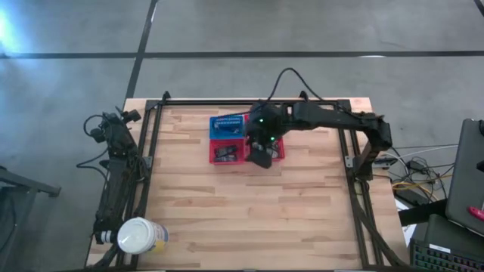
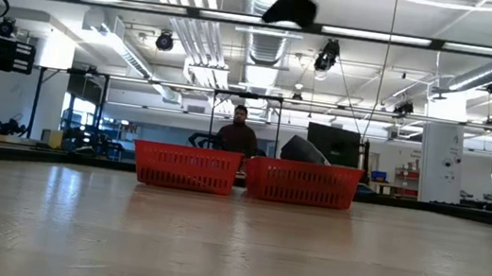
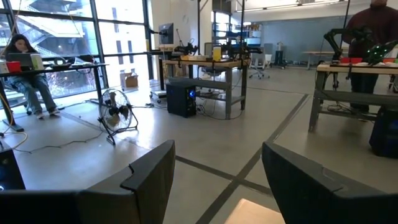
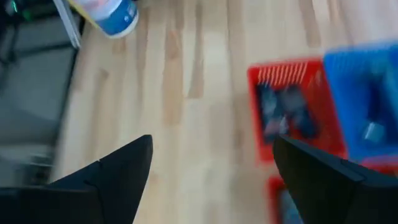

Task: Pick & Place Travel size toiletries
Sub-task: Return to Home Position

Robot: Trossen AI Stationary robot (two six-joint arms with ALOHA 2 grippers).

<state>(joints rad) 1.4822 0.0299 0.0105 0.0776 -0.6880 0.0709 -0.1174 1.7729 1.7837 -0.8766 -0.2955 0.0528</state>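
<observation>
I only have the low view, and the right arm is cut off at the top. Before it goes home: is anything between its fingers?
Observer: No. The right wrist view shows the right gripper with its fingers apart and nothing between them.
Operator: Where is it over the table?
Observer: From above, it hangs over the right red basket, partly covering it.
Operator: And the left arm?
Observer: From above, the left arm lies folded along the left edge of the table, apart from the baskets.
</observation>
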